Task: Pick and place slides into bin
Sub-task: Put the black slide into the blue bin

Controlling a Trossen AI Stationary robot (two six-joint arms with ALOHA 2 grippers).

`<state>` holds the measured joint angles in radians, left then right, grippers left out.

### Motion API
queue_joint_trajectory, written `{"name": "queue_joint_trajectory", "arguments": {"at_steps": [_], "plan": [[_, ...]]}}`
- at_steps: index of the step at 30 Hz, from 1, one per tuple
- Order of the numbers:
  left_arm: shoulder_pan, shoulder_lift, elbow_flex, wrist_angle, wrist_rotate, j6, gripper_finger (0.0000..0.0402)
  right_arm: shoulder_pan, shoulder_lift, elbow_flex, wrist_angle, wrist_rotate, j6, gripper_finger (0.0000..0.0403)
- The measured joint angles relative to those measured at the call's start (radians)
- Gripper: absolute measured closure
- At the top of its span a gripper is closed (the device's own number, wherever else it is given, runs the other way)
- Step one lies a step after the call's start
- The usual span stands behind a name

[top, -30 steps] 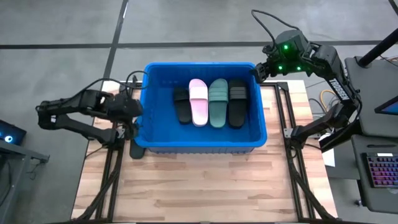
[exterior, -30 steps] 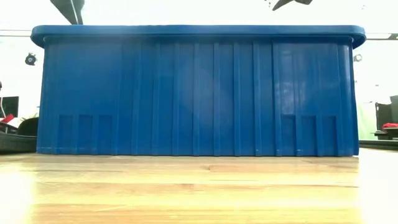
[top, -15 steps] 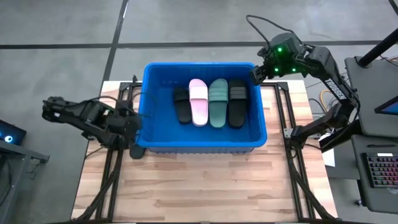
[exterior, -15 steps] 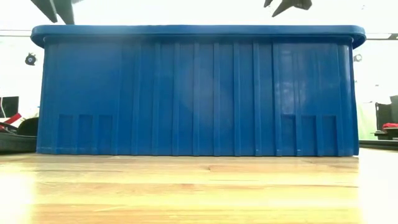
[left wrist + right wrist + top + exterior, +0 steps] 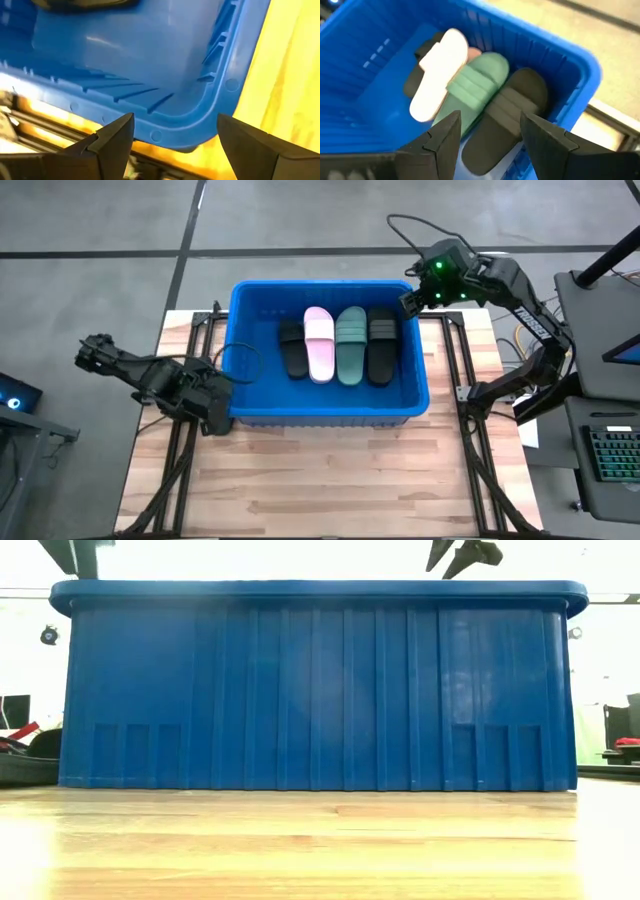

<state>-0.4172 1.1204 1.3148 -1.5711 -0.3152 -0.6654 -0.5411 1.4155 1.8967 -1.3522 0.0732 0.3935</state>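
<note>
Your left pincer sits low by the left near corner of the blue bin, with its fingers wide apart and nothing in them. In the bin, four slides lie side by side: a black slide, a pink slide, a green slide and a dark slide, and you can see none out on the wooden counter. Your right pincer hangs over the far right corner of the bin, its fingers apart and empty, so the job looks about done and your next move is probably just to lift both arms clear.
</note>
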Motion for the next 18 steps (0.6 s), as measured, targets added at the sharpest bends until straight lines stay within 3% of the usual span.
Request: {"name": "queue_joint_trajectory", "arguments": {"at_steps": [4,10,18], "plan": [[-0.031,-0.045,-0.006,0.0,0.029,-0.123,0.0135,0.0,-0.002,0.041,0.004,0.032,-0.017,0.0209],[-0.091,-0.065,-0.055,0.0,0.184,-0.198,0.0135,0.0,-0.002,0.099,0.006,0.038,-0.055,0.0209],[-0.21,-0.018,-0.16,0.0,0.067,-0.346,0.0135,0.0,-0.002,0.11,-0.004,0.037,-0.083,0.0209]]}}
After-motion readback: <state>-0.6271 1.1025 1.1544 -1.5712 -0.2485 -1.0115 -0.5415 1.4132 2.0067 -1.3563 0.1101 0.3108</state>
